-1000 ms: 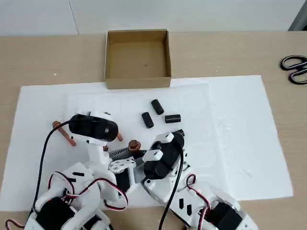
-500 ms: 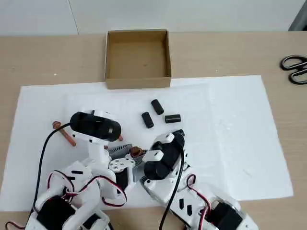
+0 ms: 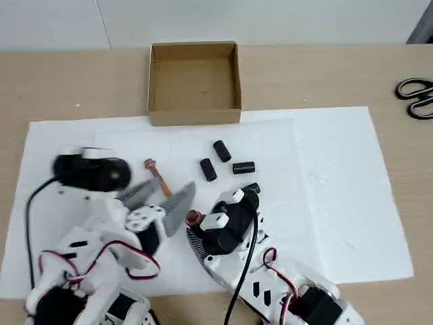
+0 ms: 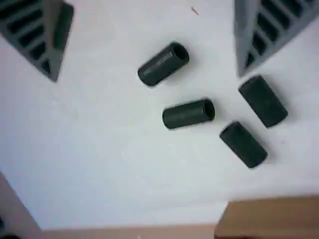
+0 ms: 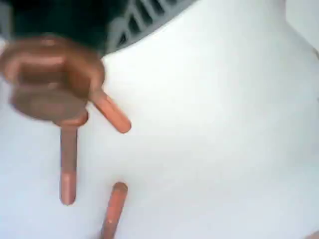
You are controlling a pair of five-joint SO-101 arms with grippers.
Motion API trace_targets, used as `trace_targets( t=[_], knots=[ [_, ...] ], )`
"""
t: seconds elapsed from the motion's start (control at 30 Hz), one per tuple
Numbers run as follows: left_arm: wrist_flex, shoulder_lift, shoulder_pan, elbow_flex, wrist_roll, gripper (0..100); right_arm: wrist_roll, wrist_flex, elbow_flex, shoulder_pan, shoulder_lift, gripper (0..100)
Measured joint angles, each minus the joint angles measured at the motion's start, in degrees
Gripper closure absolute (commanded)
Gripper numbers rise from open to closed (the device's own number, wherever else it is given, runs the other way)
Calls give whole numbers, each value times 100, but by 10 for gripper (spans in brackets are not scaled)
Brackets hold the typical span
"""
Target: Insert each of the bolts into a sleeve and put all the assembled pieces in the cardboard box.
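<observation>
The left arm has swung back toward the left of the frame. Its fingers (image 3: 177,206) are wide apart and hold nothing. The right fingers (image 3: 192,235) are clamped on a bolt (image 3: 193,218), low in the middle. I think a sleeve (image 3: 222,150) comes next. The cardboard box (image 3: 195,116), up top, is empty.

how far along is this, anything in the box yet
Done: nothing; the cardboard box is empty. In hand: the right gripper holds a bolt; the left gripper is open. Left: four sleeves lie loose, and other bolts lie on the paper.
</observation>
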Motion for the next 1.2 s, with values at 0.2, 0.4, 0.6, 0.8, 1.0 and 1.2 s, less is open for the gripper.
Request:
trace_targets(
  t=[0.2, 0.4, 0.6, 0.8, 1.0, 1.2],
  knots=[
    [-18, 1020, -642, -712, 0, 783, 0, 0, 0, 536, 0, 995],
    [44, 2391, -1310, -1846, 0, 810, 0, 0, 0, 1002, 0, 995],
    [897, 3754, -2004, -3024, 0, 932, 0, 0, 0, 2084, 0, 995],
    [1820, 5011, -2514, -3710, -123, 994, 0, 0, 0, 3130, 9, 995],
    [2505, 5389, -2154, -3798, -193, 994, -35, 0, -9, 3332, 246, 995],
    [2549, 5301, -1960, -3798, -185, 994, -615, 44, -897, 3367, 1714, 995]
  ],
)
